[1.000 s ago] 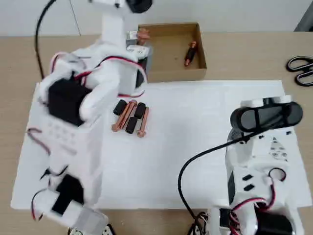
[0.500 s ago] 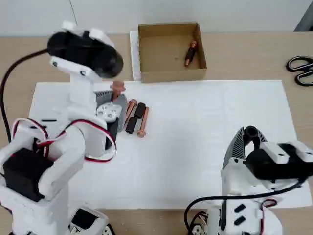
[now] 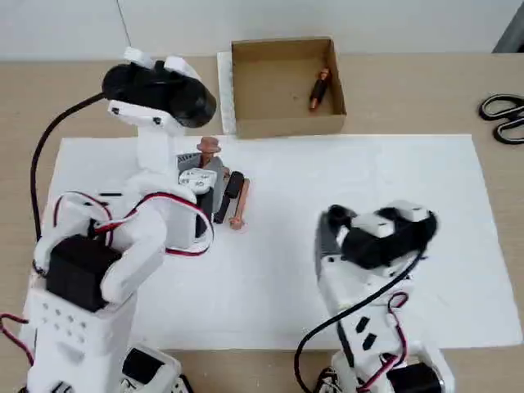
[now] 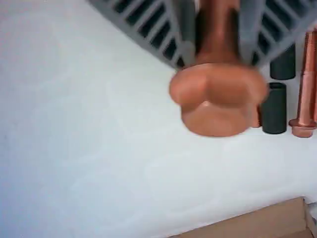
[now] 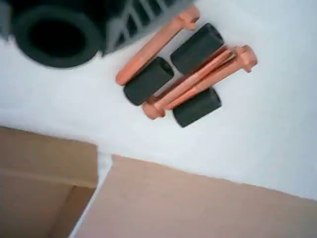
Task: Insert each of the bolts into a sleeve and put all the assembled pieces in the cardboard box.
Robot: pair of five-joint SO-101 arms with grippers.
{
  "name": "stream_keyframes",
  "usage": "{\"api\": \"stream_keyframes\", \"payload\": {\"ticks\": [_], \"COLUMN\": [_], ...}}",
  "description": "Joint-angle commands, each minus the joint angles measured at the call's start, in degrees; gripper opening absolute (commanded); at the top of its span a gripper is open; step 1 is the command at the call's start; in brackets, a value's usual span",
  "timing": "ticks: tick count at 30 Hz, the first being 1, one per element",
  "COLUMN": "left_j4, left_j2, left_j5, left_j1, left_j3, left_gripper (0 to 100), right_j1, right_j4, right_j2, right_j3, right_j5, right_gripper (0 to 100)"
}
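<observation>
Left gripper (image 3: 206,166) is clamped on a copper bolt (image 4: 218,99). In the high view the bolt's long axis runs about 12–6, flanged head sticking out past the fingertips toward 12, shank gripped between the grey fingers. In the left wrist view the head faces the camera. Right gripper (image 3: 331,223) holds a black sleeve (image 5: 57,34) over the white sheet (image 3: 393,172), well apart from the left one at roughly its 4 o'clock. The sleeve is seen end-on in the right wrist view, bore toward the camera. Loose bolts (image 5: 198,79) and loose sleeves (image 5: 148,79) lie in one cluster on the sheet, touching, just beside the left gripper at its 4 o'clock. They are roughly parallel, with axes about 1–7 in the high view; the right wrist view shows three of each. Cardboard box (image 3: 282,124) sits on the table (image 3: 409,90) at the sheet's 12 o'clock edge, at about 1 from the left gripper. One assembled piece (image 3: 318,88) lies by the box's 3 o'clock wall, axis about 1–7. Scissors (image 3: 503,119) are at the table's 3 o'clock edge
</observation>
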Motion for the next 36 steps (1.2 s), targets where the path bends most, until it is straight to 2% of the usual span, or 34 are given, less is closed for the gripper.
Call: {"api": "stream_keyframes", "payload": {"ticks": [1, 7, 13, 17, 22, 27, 31, 36], "left_j4": [-3.3, -3.7, -4.2, -11.4, -22.2, -28.1, -33.1, -34.1], "left_j2": [-1.3, -1.1, -1.0, -1.1, -1.5, -1.5, -1.5, -1.8], "left_j5": [2.3, 2.4, 2.4, 6.8, 9.7, 10.5, 10.2, 8.7], "left_j1": [-0.3, 0.4, 7.8, 8.8, 8.8, 8.8, 9.0, 10.9], "left_j3": [0.4, 0.5, 0.5, 3.6, 12.4, 18.2, 18.4, 18.4], "left_gripper": [1, 1, 1, 1, 1, 1, 1, 1], "right_j1": [-5.1, -13.2, -13.7, -13.4, -13.4, -13.3, -13.3, -13.4], "right_j4": [-0.8, -0.7, -0.7, -0.8, -0.6, -0.9, -0.9, -2.2], "right_j2": [-0.4, -0.4, -0.4, -0.2, 0.2, 0.2, 0.2, -0.4], "right_j3": [-0.3, -0.3, -0.3, -0.2, 0.0, 1.1, 1.1, 5.5], "right_j5": [-0.4, -0.4, -1.9, -8.3, -8.9, -9.0, -9.0, -9.1], "right_gripper": [0.2, 0.2, 0.3, 0.3, 0.3, 0.4, 0.4, 0.4]}}
